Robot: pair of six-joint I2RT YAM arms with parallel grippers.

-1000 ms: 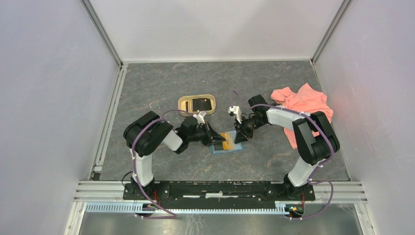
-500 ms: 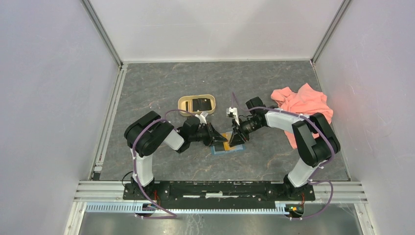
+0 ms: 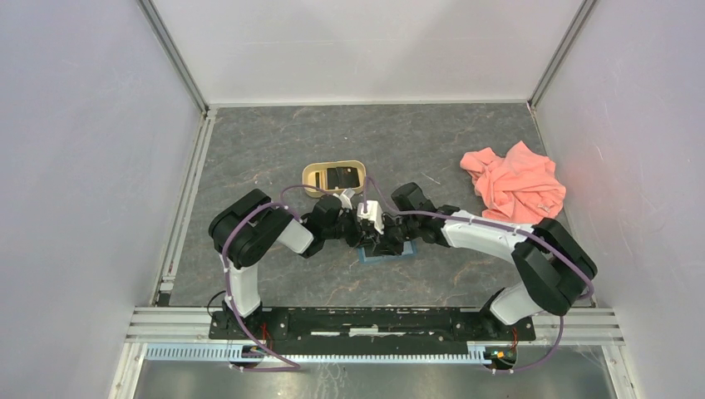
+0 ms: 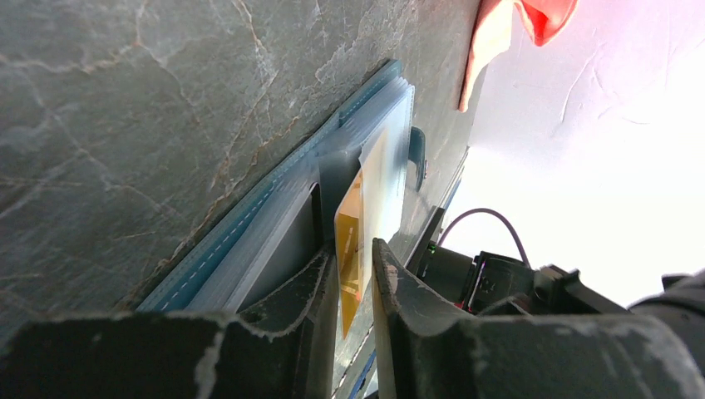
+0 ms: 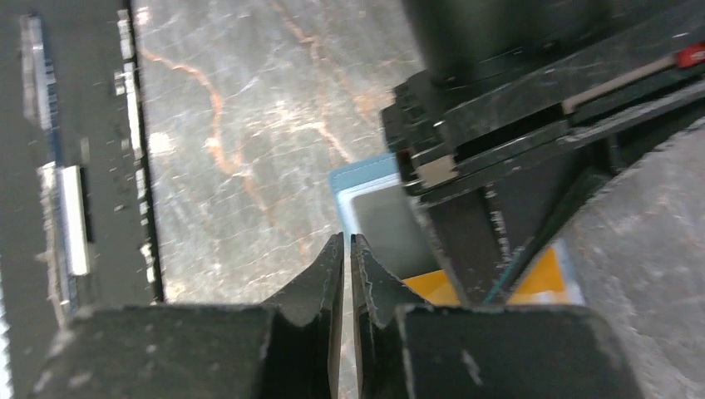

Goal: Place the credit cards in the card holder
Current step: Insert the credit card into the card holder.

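1. Where the two arms meet near the middle of the desk (image 3: 274,141), the teal card holder (image 3: 391,257) lies open and flat, mostly hidden beneath them in the overhead view.
2. A yellow card (image 4: 353,249) stands partway in one of its clear pockets, its free end sticking out between the left fingers (image 4: 316,287).
3. Those fingers are slightly spread on either side of the card, with a gap showing rather than a flat clamp.
4. The right fingers (image 5: 328,278) are almost pressed together, with only a thin slit and nothing seen in it. Their tips sit at the holder's edge; I cannot tell whether they touch it.
5. Faint lines on the yellow card's face are too blurred to read.
6. Dark cards (image 3: 337,178) lie in a tan tray (image 3: 307,178) just behind the arms.
7. A pink cloth (image 3: 515,179) lies crumpled well apart to the right.
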